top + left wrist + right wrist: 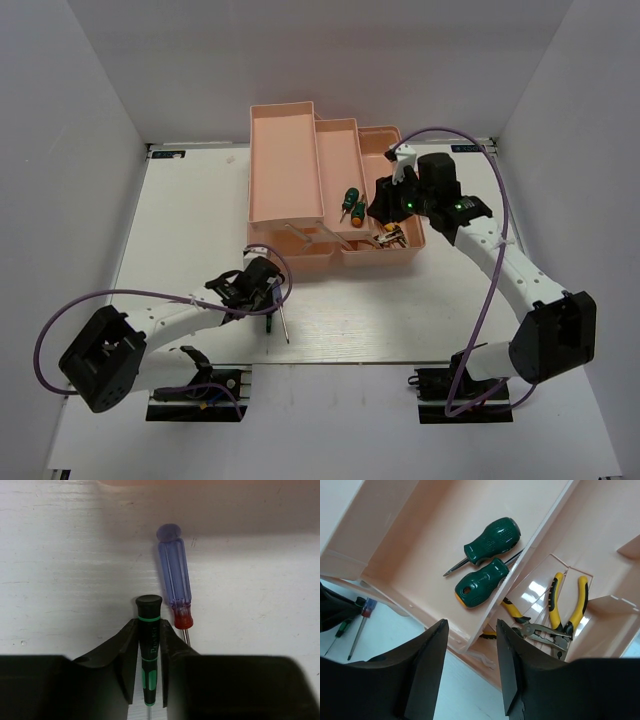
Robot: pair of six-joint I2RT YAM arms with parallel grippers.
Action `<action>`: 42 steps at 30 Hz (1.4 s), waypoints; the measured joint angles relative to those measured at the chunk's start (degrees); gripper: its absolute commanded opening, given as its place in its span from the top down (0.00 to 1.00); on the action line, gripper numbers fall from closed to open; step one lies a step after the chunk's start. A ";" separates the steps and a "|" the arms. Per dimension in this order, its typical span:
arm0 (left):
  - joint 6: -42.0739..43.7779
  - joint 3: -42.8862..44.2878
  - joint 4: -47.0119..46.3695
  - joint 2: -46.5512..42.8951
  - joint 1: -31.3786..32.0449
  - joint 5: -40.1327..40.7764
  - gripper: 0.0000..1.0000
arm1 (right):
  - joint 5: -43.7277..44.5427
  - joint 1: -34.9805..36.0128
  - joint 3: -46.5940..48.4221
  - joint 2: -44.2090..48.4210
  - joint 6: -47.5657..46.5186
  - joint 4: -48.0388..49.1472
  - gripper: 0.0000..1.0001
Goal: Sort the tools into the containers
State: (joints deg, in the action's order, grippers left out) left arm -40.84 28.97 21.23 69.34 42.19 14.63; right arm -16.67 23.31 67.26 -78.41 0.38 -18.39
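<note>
A black screwdriver with green rings (149,610) lies on the white table with its handle between the fingers of my left gripper (149,625). Both fingers press against its sides. Just to its right lies a blue-handled screwdriver with a red collar (174,570), its long shaft (283,325) pointing toward the table's near edge. My right gripper (471,627) hangs open and empty over the front wall of the peach-pink toolbox (285,160). Two stubby dark green screwdrivers (492,540) lie in one tray compartment. Two yellow-handled pliers (567,610) lie in the compartment beside it.
The toolbox's tall back section (283,130) stands open at the far middle of the table. White walls close in both sides. Purple cables loop off both arms, one of them (60,320) at the left.
</note>
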 measured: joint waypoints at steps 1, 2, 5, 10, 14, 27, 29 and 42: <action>-0.13 0.00 -0.04 0.02 0.07 0.17 0.81 | -0.26 -0.09 -0.11 0.02 0.17 0.09 0.50; -0.13 0.00 -0.04 0.02 0.13 0.31 0.84 | -0.55 -0.22 -0.26 0.07 0.39 0.24 0.50; -0.39 0.00 -0.02 0.04 0.26 0.70 0.90 | -1.49 -0.63 -0.59 0.11 0.83 0.39 0.45; -0.39 0.02 2.86 -1.66 0.37 0.79 0.98 | -4.26 -1.05 -1.09 0.66 0.66 0.70 0.09; 2.08 0.20 7.34 -8.22 0.66 -1.29 1.00 | -10.54 -1.25 -3.17 2.36 -2.67 0.81 0.09; 19.12 19.04 5.20 -19.19 1.09 -17.14 1.00 | -38.42 -1.27 -4.50 2.08 -16.41 -5.03 1.00; 21.42 22.77 4.59 -17.94 0.72 -16.57 1.00 | -40.06 -1.18 -4.09 1.33 -18.21 -6.95 1.00; 30.99 49.05 -2.34 5.53 -3.52 -0.15 1.00 | -40.68 3.98 -3.93 1.05 -29.49 -17.62 0.69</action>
State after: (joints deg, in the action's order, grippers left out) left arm -9.85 78.02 18.90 74.87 38.68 14.48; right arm -57.34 27.29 63.33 -77.36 -29.10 -36.01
